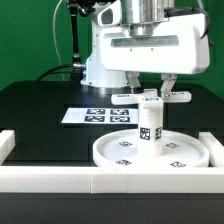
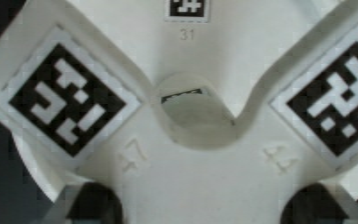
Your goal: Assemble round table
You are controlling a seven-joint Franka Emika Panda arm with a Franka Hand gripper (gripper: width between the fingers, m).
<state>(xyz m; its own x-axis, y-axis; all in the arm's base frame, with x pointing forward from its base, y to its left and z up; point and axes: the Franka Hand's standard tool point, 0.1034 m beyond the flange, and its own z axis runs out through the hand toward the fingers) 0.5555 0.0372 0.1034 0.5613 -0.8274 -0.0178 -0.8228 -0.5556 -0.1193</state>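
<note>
The large rimmed round disc (image 1: 178, 152) lies flat on the black table near the front. The short cylindrical post (image 1: 150, 125) stands upright at its centre, with tags on its side. The flat lobed foot piece (image 1: 176, 97) lies level across the top of the post. My gripper (image 1: 151, 92) comes straight down onto it, with the jaws closed on its middle from both sides. In the wrist view the foot piece (image 2: 202, 175) fills the picture, with a square tag on each lobe. It sits between my dark fingertips (image 2: 98, 203), and my gripper (image 2: 208, 208) holds it.
The marker board (image 1: 97, 115) lies flat on the table behind the disc, toward the exterior view's left. Long white barrier bars run along the front (image 1: 110, 181), the exterior view's left (image 1: 8, 146) and the exterior view's right (image 1: 216, 143). The robot's base (image 1: 100, 65) stands behind.
</note>
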